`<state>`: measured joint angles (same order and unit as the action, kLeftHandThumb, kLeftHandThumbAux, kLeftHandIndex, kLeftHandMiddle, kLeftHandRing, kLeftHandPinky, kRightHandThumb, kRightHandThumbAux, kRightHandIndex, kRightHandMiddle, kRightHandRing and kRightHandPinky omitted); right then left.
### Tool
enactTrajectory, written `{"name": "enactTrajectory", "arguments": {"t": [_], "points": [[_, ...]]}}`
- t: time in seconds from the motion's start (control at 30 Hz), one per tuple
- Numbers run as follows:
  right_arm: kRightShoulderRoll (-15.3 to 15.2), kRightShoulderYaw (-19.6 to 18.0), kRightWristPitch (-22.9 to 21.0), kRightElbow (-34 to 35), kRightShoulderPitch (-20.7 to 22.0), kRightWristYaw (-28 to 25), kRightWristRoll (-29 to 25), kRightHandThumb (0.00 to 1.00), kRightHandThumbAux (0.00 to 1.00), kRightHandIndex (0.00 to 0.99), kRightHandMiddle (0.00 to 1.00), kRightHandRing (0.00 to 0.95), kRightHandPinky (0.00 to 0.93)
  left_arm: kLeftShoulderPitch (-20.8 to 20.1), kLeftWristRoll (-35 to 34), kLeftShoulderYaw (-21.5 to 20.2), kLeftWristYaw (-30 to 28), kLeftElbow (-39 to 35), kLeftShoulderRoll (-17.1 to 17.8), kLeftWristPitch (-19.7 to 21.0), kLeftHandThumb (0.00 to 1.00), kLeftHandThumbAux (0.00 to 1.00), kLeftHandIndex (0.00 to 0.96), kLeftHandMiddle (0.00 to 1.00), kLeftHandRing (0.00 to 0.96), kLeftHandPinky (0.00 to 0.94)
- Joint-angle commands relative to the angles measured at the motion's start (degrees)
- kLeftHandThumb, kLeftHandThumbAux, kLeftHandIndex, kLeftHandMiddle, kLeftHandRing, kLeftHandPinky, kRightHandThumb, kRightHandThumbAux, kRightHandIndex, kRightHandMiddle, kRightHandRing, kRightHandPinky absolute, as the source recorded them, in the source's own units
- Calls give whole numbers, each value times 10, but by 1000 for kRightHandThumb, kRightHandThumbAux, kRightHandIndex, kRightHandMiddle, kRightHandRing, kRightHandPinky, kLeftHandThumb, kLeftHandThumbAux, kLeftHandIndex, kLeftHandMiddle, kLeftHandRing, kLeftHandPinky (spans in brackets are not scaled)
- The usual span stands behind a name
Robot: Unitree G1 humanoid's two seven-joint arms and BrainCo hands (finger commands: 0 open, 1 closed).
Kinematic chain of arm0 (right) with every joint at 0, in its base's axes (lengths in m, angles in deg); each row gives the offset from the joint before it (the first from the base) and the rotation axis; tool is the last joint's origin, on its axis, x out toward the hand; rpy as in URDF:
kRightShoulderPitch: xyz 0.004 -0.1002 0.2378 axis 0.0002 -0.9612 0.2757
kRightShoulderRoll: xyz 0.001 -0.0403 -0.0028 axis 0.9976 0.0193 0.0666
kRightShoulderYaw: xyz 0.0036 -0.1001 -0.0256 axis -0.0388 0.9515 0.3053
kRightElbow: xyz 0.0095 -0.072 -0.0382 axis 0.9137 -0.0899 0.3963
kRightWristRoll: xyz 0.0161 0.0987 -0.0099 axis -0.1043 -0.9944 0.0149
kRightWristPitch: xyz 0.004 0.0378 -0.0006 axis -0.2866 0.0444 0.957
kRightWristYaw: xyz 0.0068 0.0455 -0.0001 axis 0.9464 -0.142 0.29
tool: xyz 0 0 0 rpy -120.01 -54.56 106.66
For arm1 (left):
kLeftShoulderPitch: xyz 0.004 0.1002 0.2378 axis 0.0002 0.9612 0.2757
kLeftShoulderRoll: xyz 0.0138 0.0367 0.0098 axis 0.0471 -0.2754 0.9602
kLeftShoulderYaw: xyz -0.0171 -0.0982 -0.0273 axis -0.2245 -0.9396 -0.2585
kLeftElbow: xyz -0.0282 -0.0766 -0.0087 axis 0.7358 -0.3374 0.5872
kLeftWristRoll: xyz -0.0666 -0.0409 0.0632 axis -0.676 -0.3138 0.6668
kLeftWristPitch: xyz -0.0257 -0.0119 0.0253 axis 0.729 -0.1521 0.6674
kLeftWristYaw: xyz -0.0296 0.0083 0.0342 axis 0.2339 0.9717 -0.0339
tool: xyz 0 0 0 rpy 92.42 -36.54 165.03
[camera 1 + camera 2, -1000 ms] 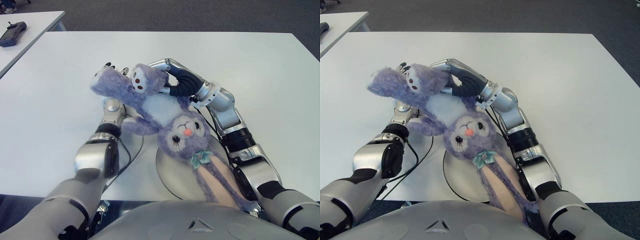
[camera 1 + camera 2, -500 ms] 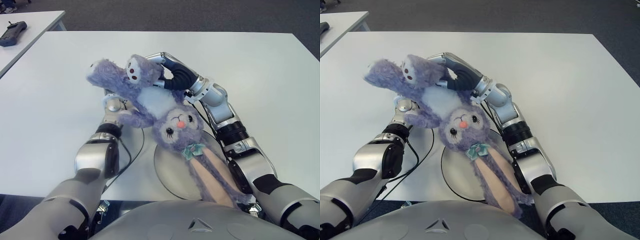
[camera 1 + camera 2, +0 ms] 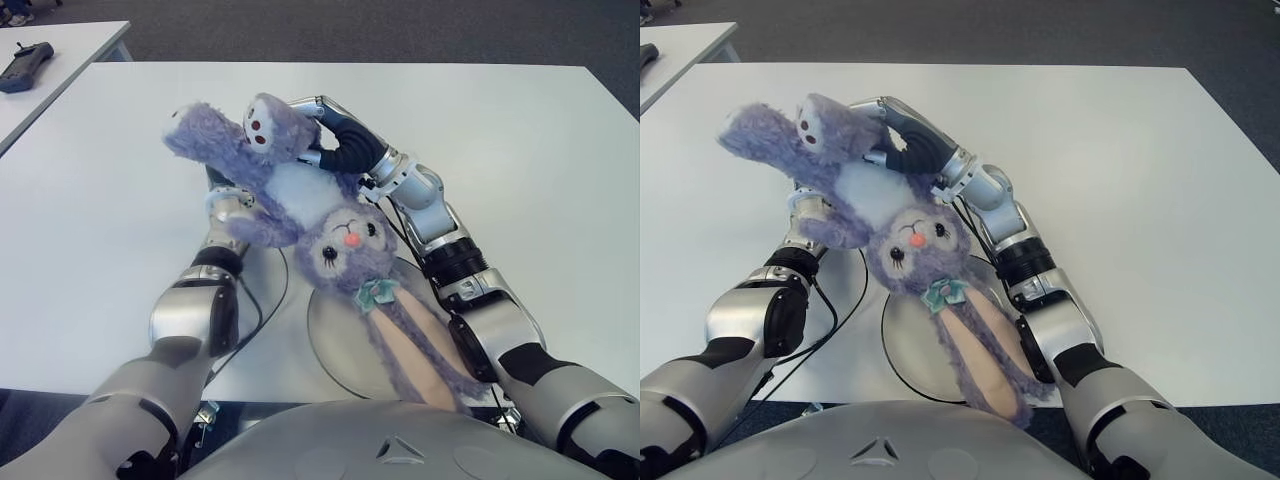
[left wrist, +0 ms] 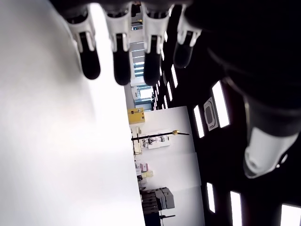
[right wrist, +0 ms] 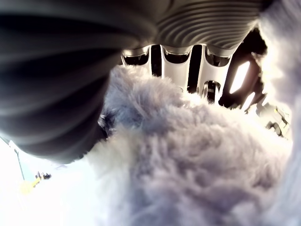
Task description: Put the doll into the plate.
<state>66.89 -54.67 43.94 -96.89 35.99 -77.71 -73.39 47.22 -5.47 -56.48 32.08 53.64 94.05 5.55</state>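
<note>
The doll [image 3: 300, 195] is a purple plush rabbit with a white belly, hanging head down in the air. My right hand [image 3: 335, 140] is shut on its body near the legs; in the right wrist view fur [image 5: 188, 155] fills the space under my curled fingers [image 5: 176, 54]. Its long ears [image 3: 410, 345] dangle over the round grey plate [image 3: 908, 340] at the table's near edge. My left hand [image 3: 228, 203] shows behind the doll, to the left of the plate. In the left wrist view its fingers [image 4: 120, 52] are straight and hold nothing.
The white table [image 3: 520, 150] stretches wide to the right and far side. A black cable [image 3: 262, 300] loops on it just left of the plate. A second table at the far left carries a black device [image 3: 25, 65].
My right hand has carried the doll to the left and farther from me. The head has swung left with it, and the ears still hang over the plate. The left arm has stayed put.
</note>
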Motion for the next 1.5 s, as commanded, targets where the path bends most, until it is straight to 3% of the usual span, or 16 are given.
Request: {"name": "enactTrajectory", "arguments": {"t": [0.03,0.5,1.5], "points": [[13,-1,2,-27,31,23,17,705,715,440,830,821,811,127,-10,-5,-10,82,-54,61,0,598,144,197,183,176],[29,0,4,-43,39,54,28,705,715,440,825,818,823,126,-9,-2,-18,83,-52,80,0,533,126,198,173,141],[60,-11,35,-58,23,174,64,706,715,439,832,833,838,131,-14,-3,-17,80,-52,70,0,546,135,211,185,157]]}}
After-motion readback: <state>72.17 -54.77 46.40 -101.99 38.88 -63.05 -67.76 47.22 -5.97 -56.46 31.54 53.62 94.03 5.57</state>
